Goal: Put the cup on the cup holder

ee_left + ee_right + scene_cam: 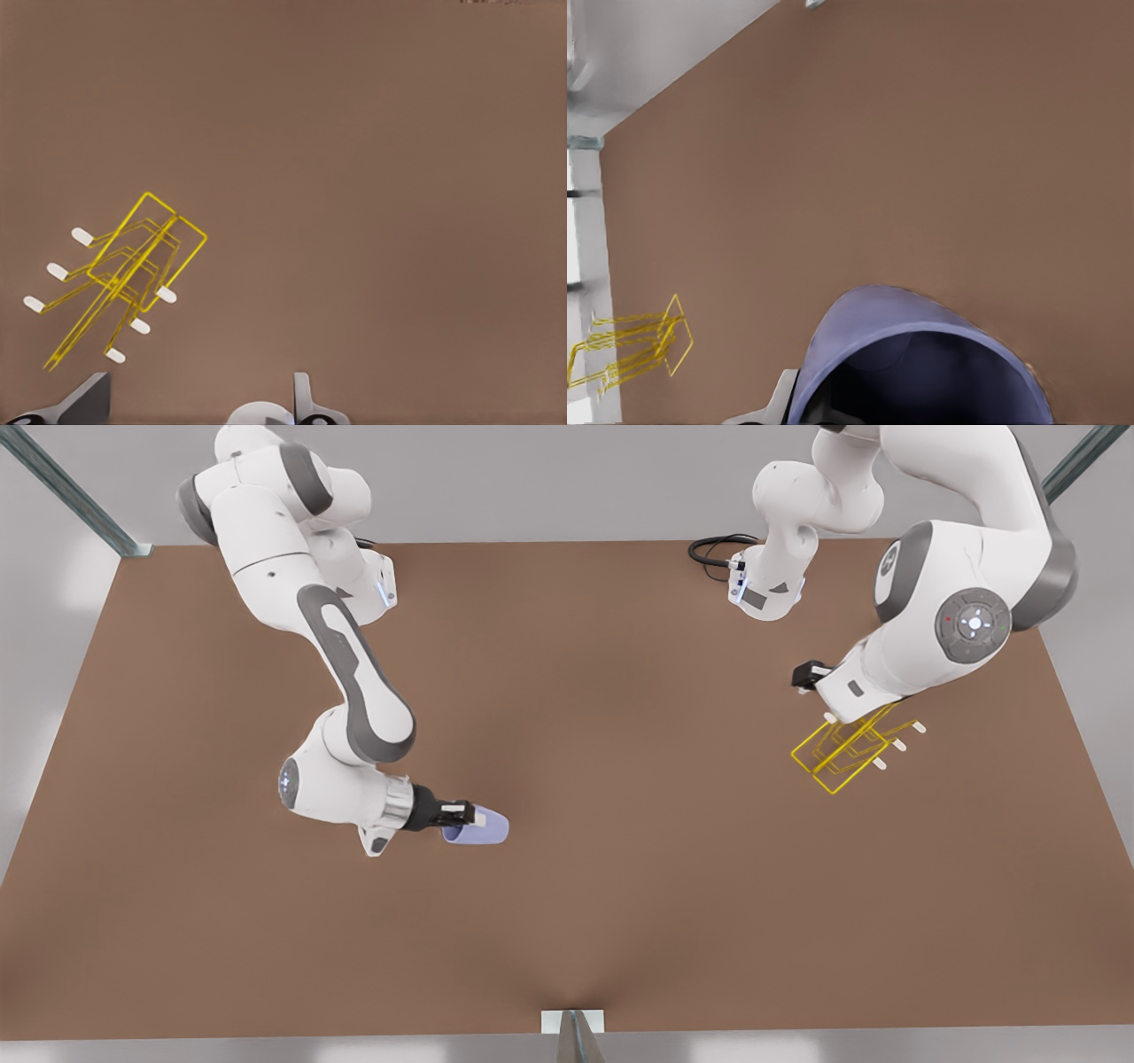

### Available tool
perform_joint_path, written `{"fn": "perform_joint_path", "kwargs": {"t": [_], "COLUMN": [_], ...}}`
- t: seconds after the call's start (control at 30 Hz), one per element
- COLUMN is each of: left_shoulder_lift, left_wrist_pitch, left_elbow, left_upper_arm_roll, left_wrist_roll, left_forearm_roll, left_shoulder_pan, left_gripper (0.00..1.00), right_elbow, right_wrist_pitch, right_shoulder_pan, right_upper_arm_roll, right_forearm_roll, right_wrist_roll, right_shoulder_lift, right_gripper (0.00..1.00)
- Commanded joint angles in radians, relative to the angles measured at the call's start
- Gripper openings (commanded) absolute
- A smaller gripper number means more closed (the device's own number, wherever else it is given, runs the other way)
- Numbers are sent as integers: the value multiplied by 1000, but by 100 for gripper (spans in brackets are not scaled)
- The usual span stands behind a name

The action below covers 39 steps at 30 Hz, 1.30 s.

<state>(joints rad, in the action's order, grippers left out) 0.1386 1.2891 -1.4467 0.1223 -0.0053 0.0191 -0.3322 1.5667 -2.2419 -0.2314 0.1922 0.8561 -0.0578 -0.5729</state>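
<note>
The cup point(921, 354), visibly hollow, sits clamped in the right pincer point(456, 812).

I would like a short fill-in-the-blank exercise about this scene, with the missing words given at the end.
1. The right gripper is shut on the ______.
2. The cup holder is made of thin wire of ______ colour.
3. The left gripper hangs above the cup holder with its fingers ______.
4. In the front view, the cup is on the ______ side of the table.

Missing words: cup; yellow; open; left
</note>
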Motion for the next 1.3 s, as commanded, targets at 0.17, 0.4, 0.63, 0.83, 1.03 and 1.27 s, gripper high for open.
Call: {"fn": "perform_joint_path", "kwargs": {"t": [0.17, 0.4, 0.63, 0.83, 1.03, 1.27], "left_shoulder_lift": [-24, -28, -1, 9, 15, 16], "left_wrist_pitch": [10, 38, 29, 27, 25, 25], "left_elbow": [-27, -129, -127, -124, -124, -123], "left_upper_arm_roll": [-15, -33, -35, -35, -35, -35], "left_wrist_roll": [-4, -4, -7, -8, -8, -8], "left_forearm_roll": [2, 2, 2, 2, 1, -1], "left_shoulder_pan": [-5, -7, -7, -8, -10, -10], "left_gripper": [100, 100, 100, 100, 100, 100], "right_elbow": [-335, -516, -605, -605, -600, -554], "right_wrist_pitch": [-413, -461, -463, -521, -525, -535], "right_shoulder_pan": [-81, -305, -379, -486, -523, -494], "right_upper_arm_roll": [300, 294, 299, 266, 233, 214], "right_forearm_roll": [141, 129, 123, 116, 116, 112], "right_wrist_roll": [358, 490, 619, 621, 632, 627], "right_shoulder_lift": [-317, -450, -578, -625, -659, -628], "right_gripper": [21, 21, 21, 21, 21, 100]}}
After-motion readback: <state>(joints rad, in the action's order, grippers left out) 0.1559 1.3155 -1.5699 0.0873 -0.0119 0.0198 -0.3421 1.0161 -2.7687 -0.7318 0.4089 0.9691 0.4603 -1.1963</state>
